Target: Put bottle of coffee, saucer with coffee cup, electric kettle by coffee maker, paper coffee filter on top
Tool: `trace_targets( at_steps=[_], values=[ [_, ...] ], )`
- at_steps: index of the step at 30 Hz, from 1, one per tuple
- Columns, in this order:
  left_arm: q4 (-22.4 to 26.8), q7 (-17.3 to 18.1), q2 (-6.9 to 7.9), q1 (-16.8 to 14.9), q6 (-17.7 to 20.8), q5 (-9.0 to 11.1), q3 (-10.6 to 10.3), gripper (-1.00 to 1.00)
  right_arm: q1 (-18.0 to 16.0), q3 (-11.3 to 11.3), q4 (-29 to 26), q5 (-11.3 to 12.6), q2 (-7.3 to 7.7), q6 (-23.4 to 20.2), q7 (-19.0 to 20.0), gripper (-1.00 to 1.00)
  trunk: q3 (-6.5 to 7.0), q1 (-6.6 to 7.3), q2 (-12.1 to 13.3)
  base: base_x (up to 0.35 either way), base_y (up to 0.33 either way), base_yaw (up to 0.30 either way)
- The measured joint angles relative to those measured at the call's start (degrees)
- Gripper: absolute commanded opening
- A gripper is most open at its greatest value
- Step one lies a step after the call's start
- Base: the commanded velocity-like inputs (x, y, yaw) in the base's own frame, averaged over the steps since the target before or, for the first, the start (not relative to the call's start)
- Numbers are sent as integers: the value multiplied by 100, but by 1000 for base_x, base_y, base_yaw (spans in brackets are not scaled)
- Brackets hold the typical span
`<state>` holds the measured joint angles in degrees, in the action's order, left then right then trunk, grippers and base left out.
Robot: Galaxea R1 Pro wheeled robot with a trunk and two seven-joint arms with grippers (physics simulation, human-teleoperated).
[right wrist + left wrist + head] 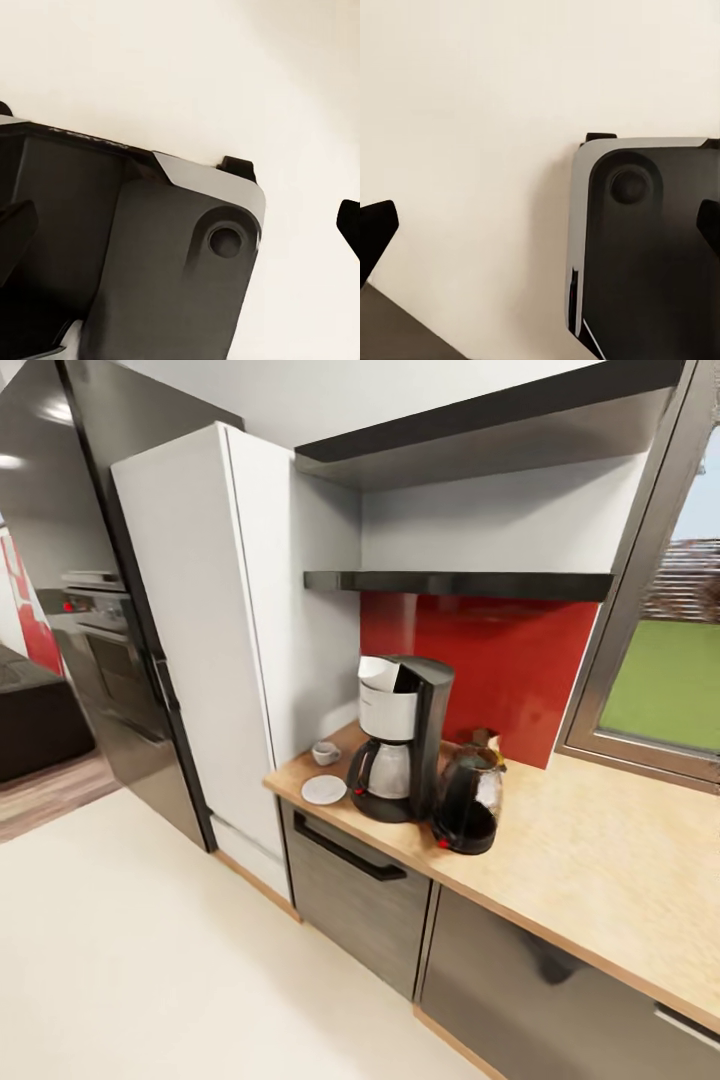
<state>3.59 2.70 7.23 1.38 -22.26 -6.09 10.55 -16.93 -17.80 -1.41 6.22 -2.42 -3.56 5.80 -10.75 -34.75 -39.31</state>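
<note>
One electric kettle [468, 801], one coffee maker [402, 738], one saucer [323, 789], one coffee cup [325, 753]

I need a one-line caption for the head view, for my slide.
Coffee maker on the countertop, electric kettle beside it, saucer and coffee cup apart.

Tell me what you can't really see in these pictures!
- Bottle of coffee: head view, mostly hidden behind the electric kettle; just its top peeks out.
- Coffee cup: head view, too small to make out its handle.
- Kitchen shelf: head view, seen from below, so its top surface is hidden.
- Countertop: head view, cut off by the right edge.
- Left gripper and right gripper: wrist views, only dark fingertips at the picture edges.
</note>
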Motion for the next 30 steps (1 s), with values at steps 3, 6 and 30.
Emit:
trace_targets(
  at_steps=[3, 6, 30],
  values=[
    [0, 0, 1, 0, 0, 0, 0, 100, 0, 0, 4, -3, 2, 0, 0, 100, 0, 0, 0, 257, 241, -265],
    [0, 0, 4, 0, 0, 0, 5, 100, 0, 0, 6, -1, 3, -1, 0, 100, 0, 0, 0, 253, 246, -265],
    [-2, -9, 22, 0, 0, 17, 28, 100, 139, 0, 1, 4, 109, 7, -17, 100, -9, -1, 0, 184, 291, -271]
  ],
)
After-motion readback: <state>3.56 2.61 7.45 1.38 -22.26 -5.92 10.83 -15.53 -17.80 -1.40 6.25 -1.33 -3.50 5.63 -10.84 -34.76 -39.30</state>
